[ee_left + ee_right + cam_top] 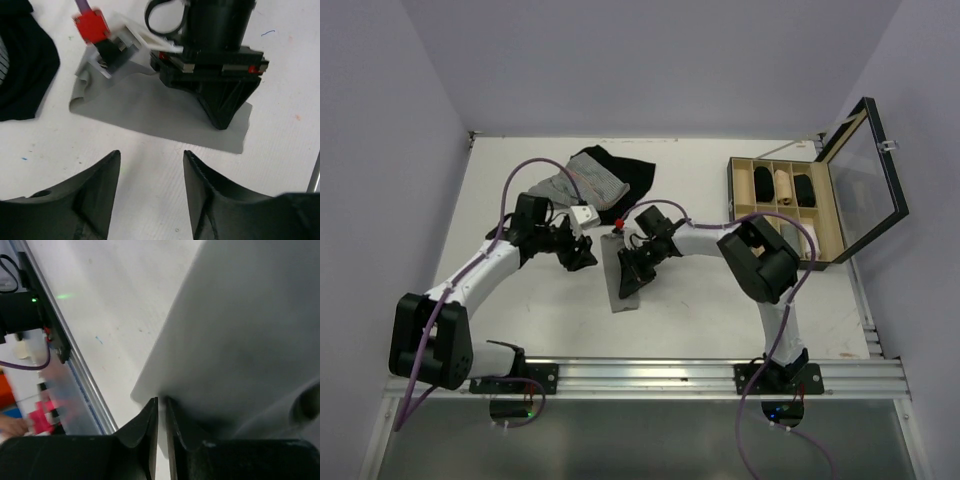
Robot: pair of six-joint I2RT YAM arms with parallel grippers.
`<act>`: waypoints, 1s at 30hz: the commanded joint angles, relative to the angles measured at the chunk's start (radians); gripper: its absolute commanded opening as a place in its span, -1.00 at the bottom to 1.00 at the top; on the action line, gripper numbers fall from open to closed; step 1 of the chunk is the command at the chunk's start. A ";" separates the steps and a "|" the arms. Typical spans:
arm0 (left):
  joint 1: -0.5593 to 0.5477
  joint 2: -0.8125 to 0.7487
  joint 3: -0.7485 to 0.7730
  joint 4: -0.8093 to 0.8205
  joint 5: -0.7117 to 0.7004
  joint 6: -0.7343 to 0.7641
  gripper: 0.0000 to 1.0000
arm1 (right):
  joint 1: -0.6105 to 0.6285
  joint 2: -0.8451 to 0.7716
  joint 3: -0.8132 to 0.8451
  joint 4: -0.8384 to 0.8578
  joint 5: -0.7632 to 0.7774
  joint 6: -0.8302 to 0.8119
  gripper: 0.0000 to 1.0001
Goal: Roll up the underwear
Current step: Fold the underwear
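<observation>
Underwear [624,298]: flat grey strip on table [710,310], centre of top view | your right hand [161,402]: fingers pinched on its edge | your left hand [150,156]: fingers apart, hovering just left of it

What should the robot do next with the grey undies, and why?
Probably curl the pinched end over to start the roll. The right gripper seems shut on the near end of the underwear, which lies flat as a strip, while the left gripper hovers open beside it.
</observation>
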 commanded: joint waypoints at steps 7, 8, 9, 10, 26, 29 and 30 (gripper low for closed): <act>0.032 -0.169 0.036 0.093 -0.039 -0.076 0.99 | 0.007 0.099 -0.134 0.322 -0.134 0.186 -0.64; 0.037 -0.170 0.050 0.099 -0.047 -0.102 1.00 | 0.012 0.089 -0.143 0.347 -0.138 0.225 -0.62; 0.049 -0.170 0.055 0.106 -0.054 -0.161 1.00 | 0.020 0.073 -0.156 0.375 -0.154 0.248 -0.60; 0.055 -0.170 0.058 0.111 -0.058 -0.188 1.00 | 0.023 0.057 -0.172 0.433 -0.161 0.270 -0.54; 0.074 -0.153 0.262 0.065 -0.173 -0.214 1.00 | 0.052 -0.087 -0.202 0.297 -0.131 0.184 -0.46; 0.075 -0.125 0.285 0.039 -0.139 -0.236 1.00 | 0.052 -0.013 -0.173 0.297 -0.161 0.192 -0.47; 0.075 -0.120 0.286 0.027 -0.109 -0.251 1.00 | 0.052 0.001 -0.171 0.297 -0.162 0.189 -0.47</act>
